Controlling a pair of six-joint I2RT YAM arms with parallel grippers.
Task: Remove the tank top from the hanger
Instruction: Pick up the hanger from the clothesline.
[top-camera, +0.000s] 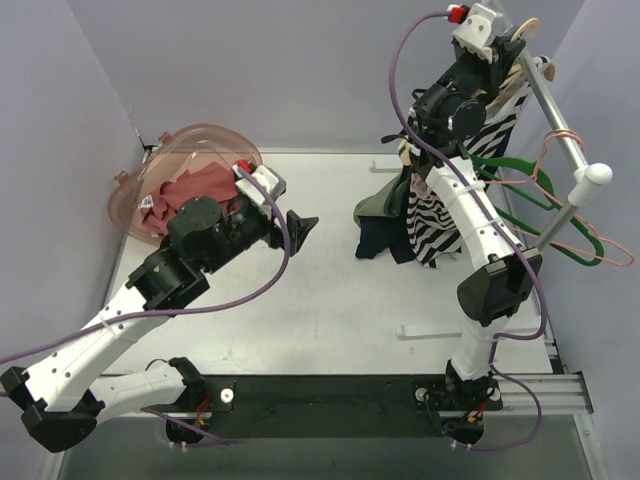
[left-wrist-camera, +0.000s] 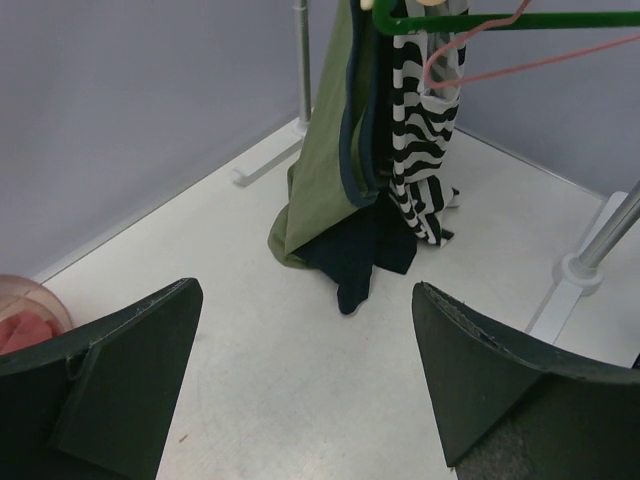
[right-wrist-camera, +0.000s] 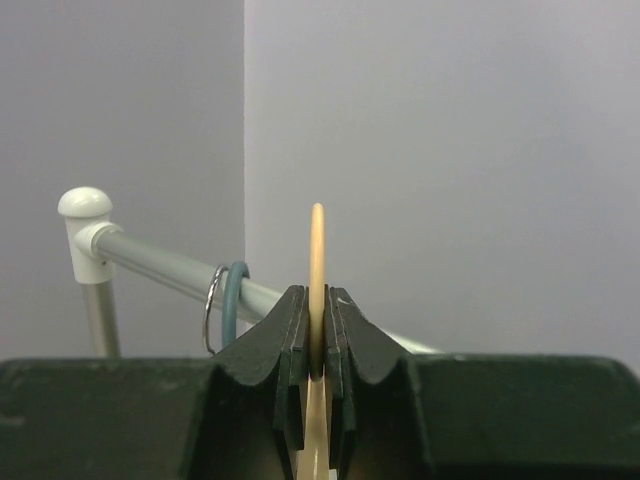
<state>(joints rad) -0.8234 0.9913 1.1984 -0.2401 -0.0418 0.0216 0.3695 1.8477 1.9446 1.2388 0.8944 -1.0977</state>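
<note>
My right gripper (top-camera: 505, 45) is raised at the top of the clothes rail (top-camera: 555, 110). It is shut on the thin cream hanger (right-wrist-camera: 317, 240), whose edge stands upright between the pads of that gripper (right-wrist-camera: 318, 295). Below it hang a zebra-striped tank top (top-camera: 435, 215) (left-wrist-camera: 420, 130), an olive one (left-wrist-camera: 325, 150) and a dark one (left-wrist-camera: 360, 255), their hems resting on the table. Which garment is on the cream hanger I cannot tell. My left gripper (top-camera: 300, 225) (left-wrist-camera: 305, 288) hovers open over the table left of the garments, nothing between its fingers.
A green hanger (top-camera: 520, 190) and a pink hanger (top-camera: 575, 240) hang bare on the rail. A teal hook (right-wrist-camera: 235, 300) and a metal ring sit on the rail beside my right fingers. A pink bowl (top-camera: 190, 160) with red cloth stands at the back left. The rail's post (left-wrist-camera: 600, 245) rises at the right.
</note>
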